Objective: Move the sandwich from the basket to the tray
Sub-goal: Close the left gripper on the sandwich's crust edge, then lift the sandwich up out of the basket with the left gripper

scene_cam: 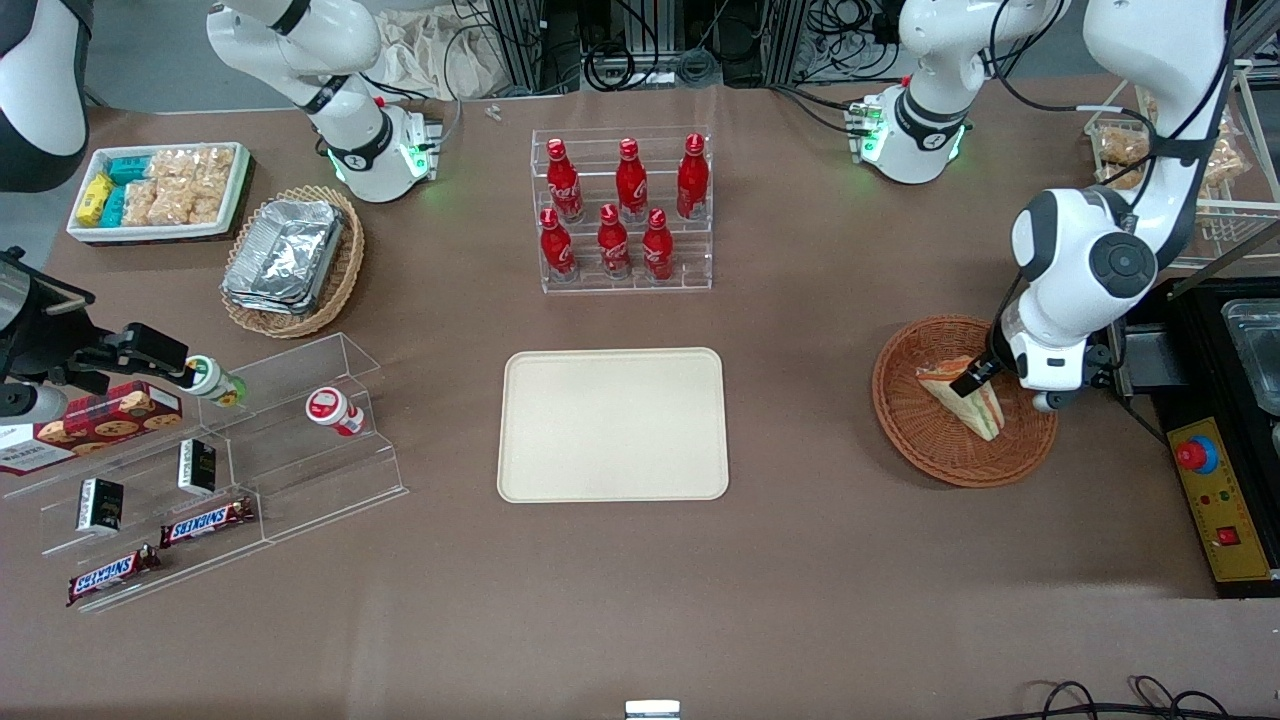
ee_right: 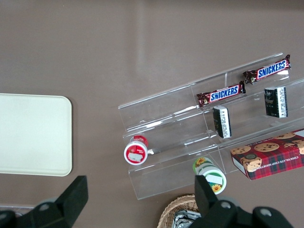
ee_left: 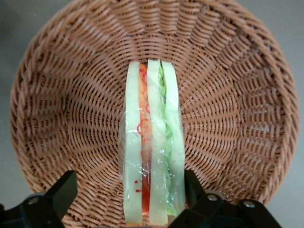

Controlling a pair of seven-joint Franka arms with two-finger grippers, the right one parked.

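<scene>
The sandwich [scene_cam: 968, 398] is a wrapped triangular wedge standing on edge in the round reddish-brown wicker basket [scene_cam: 920, 430], toward the working arm's end of the table. My gripper [scene_cam: 983, 377] is above the basket with its fingers open, one on each side of the sandwich. In the left wrist view the sandwich [ee_left: 152, 147] shows white bread with orange-red and green layers. One finger [ee_left: 194, 186] is lined up above the sandwich's green side and the other finger [ee_left: 61, 190] stands apart from it over the basket's weave [ee_left: 71, 104]. The cream-beige tray [scene_cam: 612, 425] lies at mid-table with nothing on it.
A clear rack of red bottles [scene_cam: 622, 215] stands farther from the front camera than the tray. A black control box with a red button [scene_cam: 1215, 490] sits beside the basket. A clear snack stand [scene_cam: 230, 440], a tan foil-container basket [scene_cam: 290, 260] and a white snack bin [scene_cam: 160, 190] lie toward the parked arm's end.
</scene>
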